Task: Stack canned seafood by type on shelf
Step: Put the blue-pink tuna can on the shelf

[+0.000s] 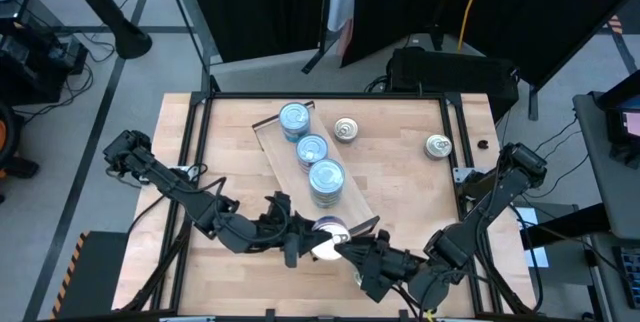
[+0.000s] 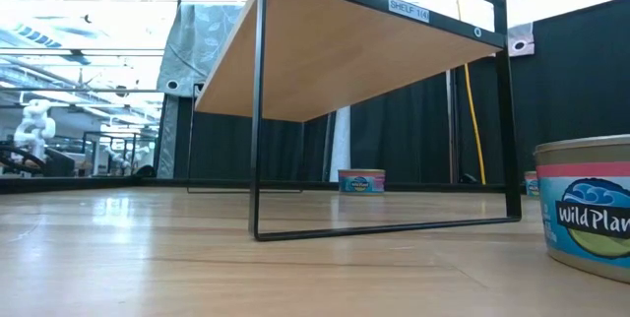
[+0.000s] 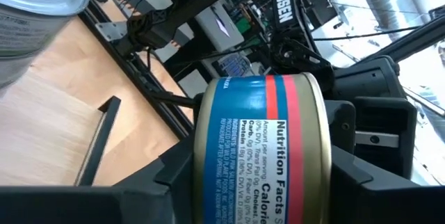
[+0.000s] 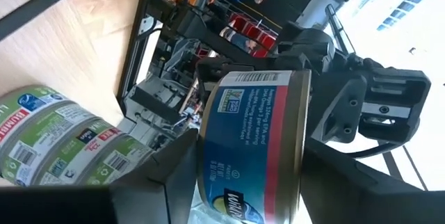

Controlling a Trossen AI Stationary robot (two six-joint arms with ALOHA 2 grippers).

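- Both my pincers met at the near end of the shelf (image 1: 275, 152): the left gripper (image 1: 300, 243) and the right gripper (image 1: 345, 250) each had a pad against the same blue-labelled tin (image 1: 328, 239), held tipped on its edge, as both wrist views showed.
- With two grips on one tin, I judged the danger to be in the handover: if one pincer let go before the other was firm, the tin could drop and roll across the tabletop (image 1: 410, 187).
- If both had pulled against each other, the tin could have twisted out sideways.
- Three light-blue-topped stacks (image 1: 311, 150) stood in a row on the shelf, the nearest (image 1: 327, 180) just beside my pincers; a careless swing might have knocked it over.
- Two gold-topped tins (image 1: 346, 129) (image 1: 438, 146) sat on the tabletop beyond the shelf, not yet sorted.
- Setting the tin down tilted would have left a stack that leans.
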